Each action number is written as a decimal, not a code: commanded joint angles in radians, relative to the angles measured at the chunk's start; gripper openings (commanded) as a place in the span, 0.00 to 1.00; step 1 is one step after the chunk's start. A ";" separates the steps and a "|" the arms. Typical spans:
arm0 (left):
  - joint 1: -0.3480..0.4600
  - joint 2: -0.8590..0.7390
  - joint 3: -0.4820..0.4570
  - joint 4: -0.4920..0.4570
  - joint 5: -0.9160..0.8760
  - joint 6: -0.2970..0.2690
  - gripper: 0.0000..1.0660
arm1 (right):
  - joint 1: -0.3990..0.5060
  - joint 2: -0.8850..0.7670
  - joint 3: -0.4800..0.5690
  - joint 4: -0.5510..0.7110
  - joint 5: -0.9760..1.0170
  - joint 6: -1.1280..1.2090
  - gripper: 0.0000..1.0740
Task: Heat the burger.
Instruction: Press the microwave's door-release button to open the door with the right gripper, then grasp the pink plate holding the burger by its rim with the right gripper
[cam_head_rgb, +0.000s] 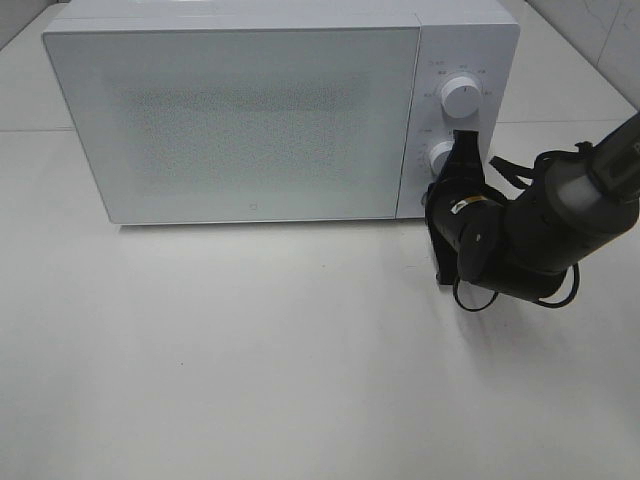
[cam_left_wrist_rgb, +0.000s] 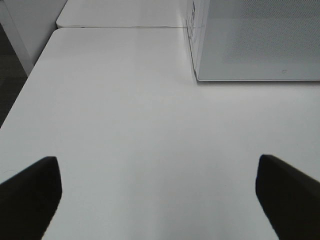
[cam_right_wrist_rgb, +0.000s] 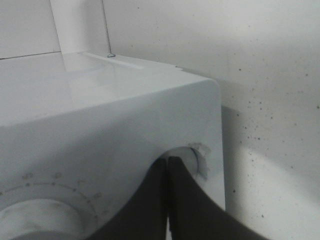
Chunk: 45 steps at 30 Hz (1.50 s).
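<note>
Facing lower knob (cam_head_rgb: 438, 158), R gripper (cam_head_rgb: 464, 137) closed

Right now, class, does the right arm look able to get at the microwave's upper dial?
Probably yes: its shut end effector sits at the lower dial, directly below the upper dial, with nothing between them.
</note>
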 joint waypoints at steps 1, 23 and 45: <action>0.002 -0.021 0.002 -0.003 -0.003 0.000 0.92 | -0.044 -0.036 -0.101 -0.044 -0.367 -0.033 0.00; 0.002 -0.021 0.002 -0.003 -0.003 0.000 0.92 | 0.001 -0.061 -0.044 0.016 -0.264 -0.016 0.00; 0.002 -0.021 0.002 -0.003 -0.003 0.000 0.92 | 0.117 -0.207 0.166 -0.010 0.083 -0.037 0.00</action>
